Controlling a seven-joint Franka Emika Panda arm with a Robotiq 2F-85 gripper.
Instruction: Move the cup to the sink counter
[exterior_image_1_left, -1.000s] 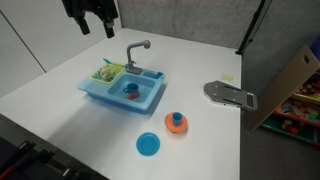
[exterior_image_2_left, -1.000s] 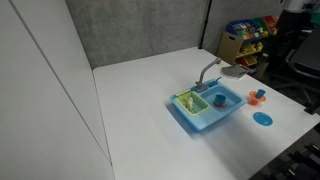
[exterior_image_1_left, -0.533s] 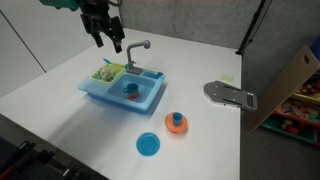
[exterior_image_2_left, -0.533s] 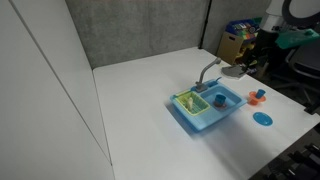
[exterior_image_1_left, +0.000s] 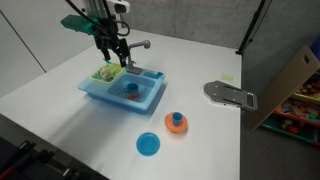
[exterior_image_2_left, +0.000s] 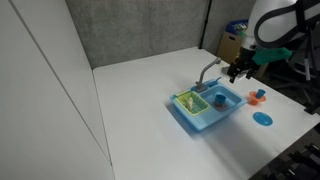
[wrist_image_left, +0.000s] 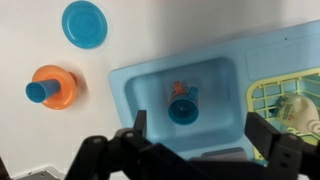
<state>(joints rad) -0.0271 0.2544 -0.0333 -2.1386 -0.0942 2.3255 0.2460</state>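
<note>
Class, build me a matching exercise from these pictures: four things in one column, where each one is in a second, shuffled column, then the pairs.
1 cup
2 blue disc
3 green rack
4 gripper

A on the table
B above the sink, fingers open
C in the sink's basin
D in the sink's side compartment

Pairs: 1-C, 2-A, 3-D, 4-B

1.0 s ago: claw (exterior_image_1_left: 116, 58) high over the back of the bench (exterior_image_1_left: 55, 65), well clear of the sink (exterior_image_1_left: 97, 96). 0.5 s ago: lower, nearer the faucet (exterior_image_1_left: 138, 46). Now: down over the sink, just beside the faucet. In an exterior view the arm (exterior_image_2_left: 268, 22) has swung in from the frame edge, further with each of the 3 pictures.
</note>
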